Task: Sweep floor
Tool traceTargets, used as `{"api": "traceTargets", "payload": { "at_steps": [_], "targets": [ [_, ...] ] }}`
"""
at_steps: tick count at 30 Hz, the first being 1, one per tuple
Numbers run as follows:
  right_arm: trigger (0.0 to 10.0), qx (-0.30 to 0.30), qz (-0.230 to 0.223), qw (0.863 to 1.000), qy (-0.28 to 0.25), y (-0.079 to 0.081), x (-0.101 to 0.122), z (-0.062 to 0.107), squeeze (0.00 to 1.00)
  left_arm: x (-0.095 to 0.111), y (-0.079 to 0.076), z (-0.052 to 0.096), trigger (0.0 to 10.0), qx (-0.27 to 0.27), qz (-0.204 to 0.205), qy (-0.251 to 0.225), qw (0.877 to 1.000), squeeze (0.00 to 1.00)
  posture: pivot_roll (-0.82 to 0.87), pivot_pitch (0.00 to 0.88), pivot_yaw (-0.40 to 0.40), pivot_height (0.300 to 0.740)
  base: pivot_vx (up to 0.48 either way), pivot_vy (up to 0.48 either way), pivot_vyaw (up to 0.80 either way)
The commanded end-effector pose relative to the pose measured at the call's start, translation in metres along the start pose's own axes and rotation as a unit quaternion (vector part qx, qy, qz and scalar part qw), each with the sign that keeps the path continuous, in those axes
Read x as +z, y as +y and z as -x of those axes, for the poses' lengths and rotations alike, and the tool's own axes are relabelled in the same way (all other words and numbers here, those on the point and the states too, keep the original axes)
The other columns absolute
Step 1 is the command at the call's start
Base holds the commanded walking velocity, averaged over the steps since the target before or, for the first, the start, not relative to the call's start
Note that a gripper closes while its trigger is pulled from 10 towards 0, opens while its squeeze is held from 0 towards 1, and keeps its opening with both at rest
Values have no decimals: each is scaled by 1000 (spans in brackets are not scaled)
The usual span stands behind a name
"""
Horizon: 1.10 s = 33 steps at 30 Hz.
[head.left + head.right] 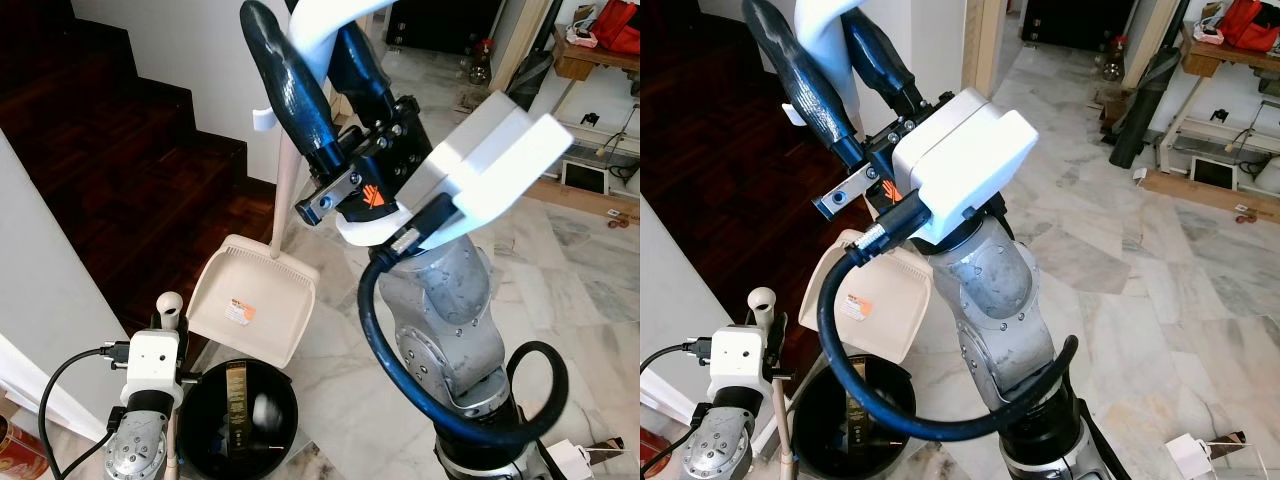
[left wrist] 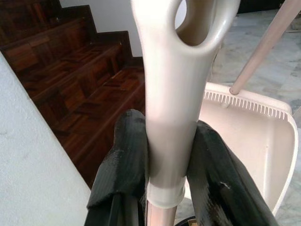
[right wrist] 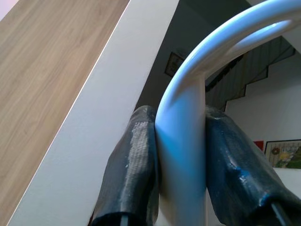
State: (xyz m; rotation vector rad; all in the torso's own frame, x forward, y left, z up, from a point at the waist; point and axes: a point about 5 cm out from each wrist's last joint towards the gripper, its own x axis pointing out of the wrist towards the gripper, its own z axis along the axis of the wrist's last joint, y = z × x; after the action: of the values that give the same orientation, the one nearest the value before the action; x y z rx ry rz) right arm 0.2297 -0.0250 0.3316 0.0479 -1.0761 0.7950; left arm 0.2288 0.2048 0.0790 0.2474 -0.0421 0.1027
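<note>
The dustpan (image 1: 255, 300), cream plastic with a small label, is tilted above the marble floor (image 1: 560, 290) at the foot of the dark wooden stairs (image 1: 120, 130), its long pale handle (image 1: 285, 190) rising toward the raised right arm. The right gripper (image 3: 181, 155) is clamped on a white curved handle (image 3: 188, 141), one black finger pressed to each side. Whether that loop tops the dustpan's shaft cannot be told, since the arm covers the join.

The left gripper (image 2: 171, 155) is low at the robot's left, closed around a cream handle with a hanging hole (image 2: 176, 94); its lower shaft runs out of frame, so the head of this tool is not visible.

A black round bin (image 1: 240, 420) sits just beside the dustpan's near edge, between it and the left arm. A white wall (image 1: 40, 290) flanks the left side. Clutter (image 1: 590, 40) at the far right is too small to identify.
</note>
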Motion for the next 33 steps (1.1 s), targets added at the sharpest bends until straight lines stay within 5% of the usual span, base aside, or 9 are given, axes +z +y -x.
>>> {"api": "traceTargets", "payload": {
  "at_steps": [1, 5, 10, 13, 17, 19, 22, 23, 33],
  "targets": [
    [10000, -1, 17, 999, -35, 0, 15, -2, 0, 11, -7, -5, 10000, -14, 8, -33, 999, 0, 95, 13, -80, 740, 0, 0, 0],
    [10000, -20, 32, 999, -3, -6, 8, 1, 0, 11, -7, -5, 10000, -15, 8, -33, 999, 0, 96, 10, -84, 740, 0, 0, 0],
    [10000, -119, 70, 984, 111, -36, -29, 26, 0, 13, -10, -5, 10000, -19, 10, -32, 999, 0, 94, 11, -84, 740, 0, 0, 0],
    [10000, -158, 67, 977, 123, -52, -35, 35, 0, 13, -10, -4, 10000, -20, 10, -32, 999, 0, 94, 10, -84, 740, 0, 0, 0],
    [10000, -244, 92, 949, 178, -85, -43, 59, 0, 13, -10, -4, 10000, -21, 9, -31, 999, 0, 91, 12, -83, 740, 0, 0, 0],
    [10000, -290, 124, 922, 223, -103, -48, 81, 0, 12, -9, -4, 10000, -20, 8, -30, 999, 0, 93, 12, -82, 740, 0, 0, 0],
    [10000, -306, 130, 913, 234, -109, -50, 91, 0, 12, -9, -4, 10000, -20, 8, -29, 999, 0, 93, 12, -81, 740, 0, 0, 0],
    [10000, -331, 145, 896, 258, -117, -53, 108, 0, 12, -9, -3, 10000, -21, 8, -29, 999, 0, 90, 13, -78, 740, 0, 0, 0],
    [10000, -401, 186, 831, 337, -136, -55, 166, 0, 13, -7, -1, 10000, -11, 18, -29, 999, 0, 91, 16, -78, 740, 0, 0, 0]
  ]
}}
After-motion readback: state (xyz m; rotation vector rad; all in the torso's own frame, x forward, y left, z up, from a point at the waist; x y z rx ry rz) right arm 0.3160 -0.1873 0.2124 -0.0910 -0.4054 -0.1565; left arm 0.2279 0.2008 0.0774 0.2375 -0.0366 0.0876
